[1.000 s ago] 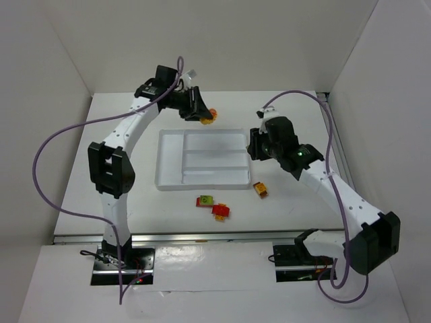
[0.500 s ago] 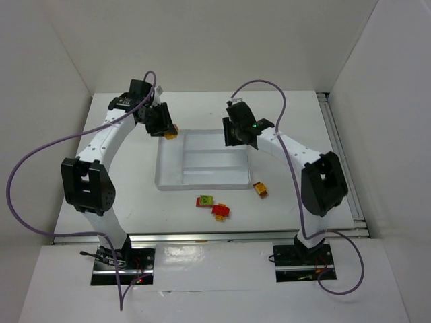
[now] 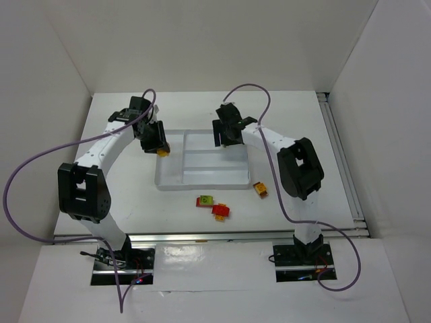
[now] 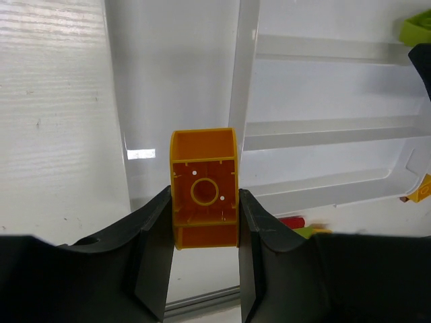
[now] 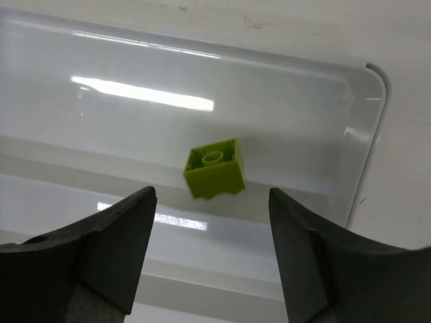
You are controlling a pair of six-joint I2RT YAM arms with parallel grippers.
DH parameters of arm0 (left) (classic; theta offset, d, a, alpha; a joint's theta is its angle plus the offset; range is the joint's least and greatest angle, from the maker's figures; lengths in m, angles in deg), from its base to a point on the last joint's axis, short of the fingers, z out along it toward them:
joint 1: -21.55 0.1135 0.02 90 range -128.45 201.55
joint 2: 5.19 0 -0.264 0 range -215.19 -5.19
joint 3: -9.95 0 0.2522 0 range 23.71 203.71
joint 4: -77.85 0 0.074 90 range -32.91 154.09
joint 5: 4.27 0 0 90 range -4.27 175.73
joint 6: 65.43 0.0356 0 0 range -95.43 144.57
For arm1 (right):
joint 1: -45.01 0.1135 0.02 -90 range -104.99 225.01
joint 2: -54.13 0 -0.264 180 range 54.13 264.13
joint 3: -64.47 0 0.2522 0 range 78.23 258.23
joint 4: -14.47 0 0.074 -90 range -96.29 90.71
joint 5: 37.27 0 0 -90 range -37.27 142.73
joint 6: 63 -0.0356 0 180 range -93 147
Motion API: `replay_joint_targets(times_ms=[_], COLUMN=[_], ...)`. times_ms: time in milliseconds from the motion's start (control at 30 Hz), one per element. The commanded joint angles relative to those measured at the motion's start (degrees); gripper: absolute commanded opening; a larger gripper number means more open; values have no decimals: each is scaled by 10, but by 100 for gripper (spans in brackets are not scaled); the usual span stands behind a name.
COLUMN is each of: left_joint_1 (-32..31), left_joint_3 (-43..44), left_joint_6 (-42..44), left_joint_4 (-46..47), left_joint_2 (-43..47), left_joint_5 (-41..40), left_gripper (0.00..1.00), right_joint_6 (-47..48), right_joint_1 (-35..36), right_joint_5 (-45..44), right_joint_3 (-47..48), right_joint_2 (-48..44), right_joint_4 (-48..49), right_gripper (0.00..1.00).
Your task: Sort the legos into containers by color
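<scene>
Left gripper (image 4: 204, 202) jaws clamped on yellow-orange brick (image 4: 203, 195), centre frame, over tray's (image 4: 246, 81) tall section. Right gripper (image 5: 210, 198) jaws spread above lime brick (image 5: 214, 168) inside tray. Top view hides that brick.

Left tool (image 4: 204, 202) pinched tight, right tool (image 5: 212, 195) spread wide, both arms outstretched

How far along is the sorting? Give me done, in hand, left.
Done: one green brick lies in a narrow section of the tray, under the open right gripper. In hand: the left gripper grips an orange brick near the tray's left edge. Left: three pieces on the table, a red-green pair, a red-orange pair and an orange-yellow piece.
</scene>
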Motion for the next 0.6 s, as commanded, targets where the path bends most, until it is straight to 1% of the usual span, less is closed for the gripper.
replay_joint_targets(times_ms=[0,33,100,167,233,267,300,367,400,433,467,500,533,567], left_joint_1=[3,3,8,8,8,8,8,8,8,8,8,8,13,13], left_joint_3=[-5,-5,-5,2,7,7,7,7,7,7,7,7,16,16], left_joint_6=[7,7,7,7,7,7,7,7,7,7,7,7,7,13], left_joint_4=[25,30,30,30,36,36,36,46,46,54,54,59,59,59], left_joint_2=[14,14,7,-1,-19,-19,-25,-30,-35,-35,-35,-42,-50,-50], left_joint_5=[-9,-15,-21,-21,-15,-15,-9,-9,-9,-3,-3,-3,-3,-3], left_gripper=[0,0,0,0,0,0,0,0,2,6,8,11,16,37], right_joint_6=[-7,-7,-7,-7,-7,-7,-7,-12,-12,-20,-29,-34,-46,-53], right_joint_1=[2,2,2,2,2,2,2,-5,-5,-11,-17,-17,-17,-22], right_joint_5=[-23,-23,-28,-46,-60,-68,-75,-89,-89,-89,-89,-89,-89,-96], right_joint_3=[43,52,59,53,34,24,11,-45,-67,-113,-139,-163,-209,-231], right_joint_2=[5,10,3,-14,-52,-85,-104,-144,-185,-206,-227,-268,-287,-306], right_joint_4=[28,21,16,11,11,11,11,5,-3,-3,-11,-22,-30,-37], right_gripper=[78,89,91,91,91,88,88,86,85,85,85,85,85,86])
